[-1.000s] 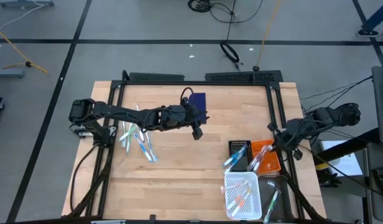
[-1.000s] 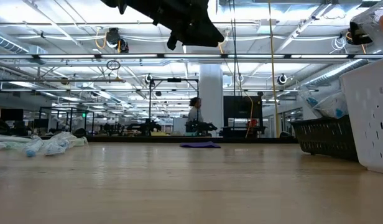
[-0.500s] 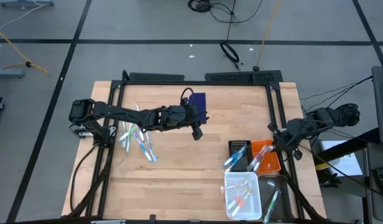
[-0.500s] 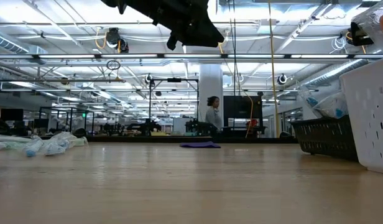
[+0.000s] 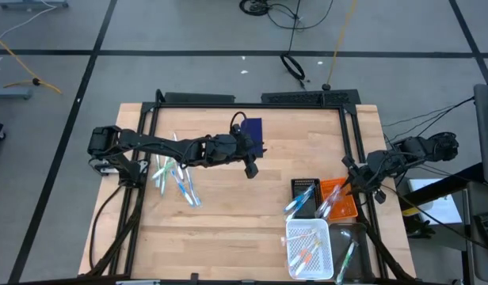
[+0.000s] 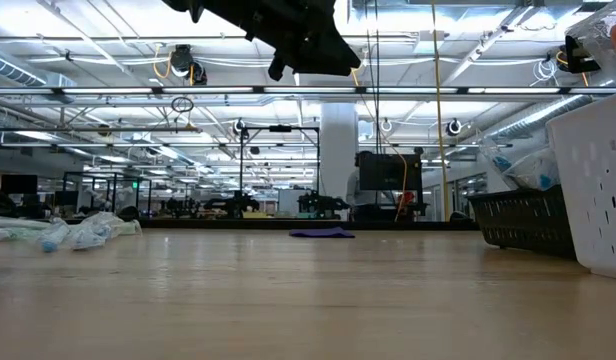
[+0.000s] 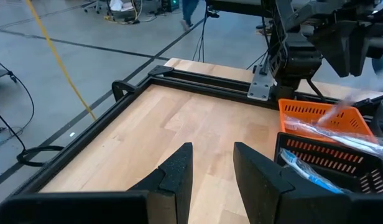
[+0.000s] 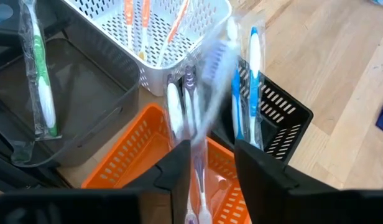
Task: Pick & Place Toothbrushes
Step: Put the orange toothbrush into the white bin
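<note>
Toothbrush (image 8: 198, 124) hangs blurred between my right gripper's (image 8: 206, 163) spread fingers (mid-drop, I judge); it could miss the orange basket (image 8: 135, 155) below.

Loose toothbrushes (image 5: 174, 176) lying well left of the baskets (image 5: 322, 198); more toothbrushes inside them; flat pad (image 5: 251, 127) behind.

No text, label, brand, number or sign can be read anywhere in these views, neither on the baskets nor on the wrappers
</note>
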